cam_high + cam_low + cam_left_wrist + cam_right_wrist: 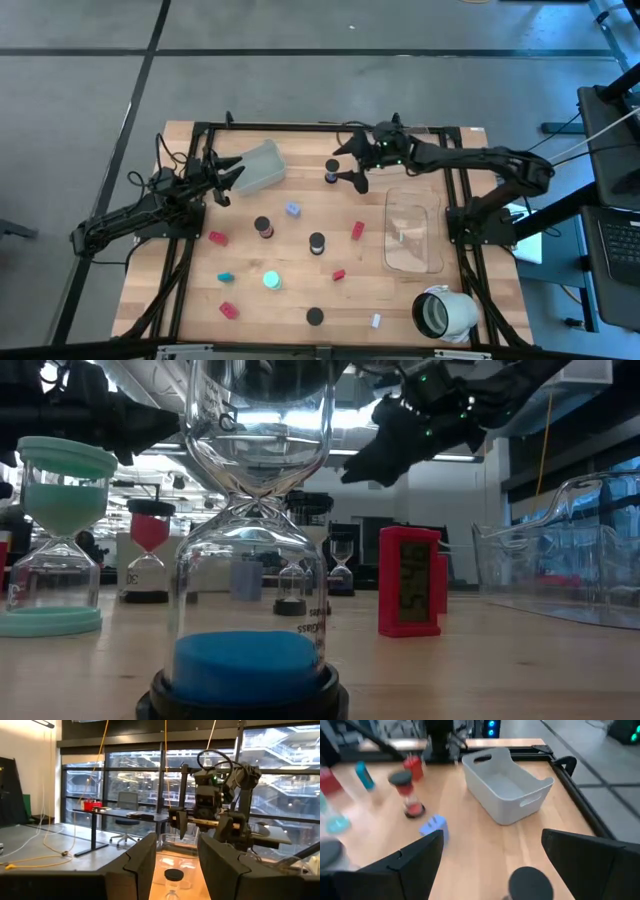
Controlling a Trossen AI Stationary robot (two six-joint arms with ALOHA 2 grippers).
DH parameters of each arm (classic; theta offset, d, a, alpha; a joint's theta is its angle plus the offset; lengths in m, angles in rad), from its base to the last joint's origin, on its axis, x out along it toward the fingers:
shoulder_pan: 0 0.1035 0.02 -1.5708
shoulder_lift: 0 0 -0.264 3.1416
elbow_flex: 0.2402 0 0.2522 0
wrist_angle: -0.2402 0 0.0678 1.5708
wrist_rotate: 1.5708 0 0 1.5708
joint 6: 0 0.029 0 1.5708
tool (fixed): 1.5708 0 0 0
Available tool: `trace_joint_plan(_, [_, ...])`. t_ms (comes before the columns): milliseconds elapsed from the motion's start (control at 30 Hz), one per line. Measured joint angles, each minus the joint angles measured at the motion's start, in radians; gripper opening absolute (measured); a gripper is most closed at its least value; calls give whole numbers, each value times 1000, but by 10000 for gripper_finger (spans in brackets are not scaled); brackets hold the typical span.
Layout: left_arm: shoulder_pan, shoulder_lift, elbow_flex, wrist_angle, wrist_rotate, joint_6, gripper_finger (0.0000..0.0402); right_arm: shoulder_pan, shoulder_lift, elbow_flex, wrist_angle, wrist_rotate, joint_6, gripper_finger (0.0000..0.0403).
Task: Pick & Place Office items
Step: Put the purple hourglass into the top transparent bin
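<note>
Small items lie spread over the wooden table: red blocks (218, 238) (358, 230), black-capped hourglasses (262, 227) (317, 242), a teal hourglass (272, 281), a lavender cube (293, 209) and a white bit (376, 320). My right gripper (346, 166) hangs open near the far edge. It is raised off the table (400, 440), just beside a black-capped hourglass (331, 171), whose cap (530, 882) shows low between its fingers. My left gripper (226, 181) is open next to the grey tray (258, 167) and touches nothing.
The clear tray (412, 232) sits on the table's right side, with a big white hollow cylinder (445, 312) near the front right corner. In the low view a blue-sand hourglass (250, 560) stands right before the camera. A black metal frame runs along the table edges.
</note>
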Motion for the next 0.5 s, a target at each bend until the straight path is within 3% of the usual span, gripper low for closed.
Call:
trace_joint_plan(167, [0,0,0,-11,-2,19,141,0,58,1,-1,22,-136,341])
trace_joint_plan(367, [0,0,0,-28,-3,19,141,-1,122,1,19,110,-152,341])
trace_joint_plan(500, [0,0,0,-28,-4,19,141,-3,150,1,37,113,-113,341])
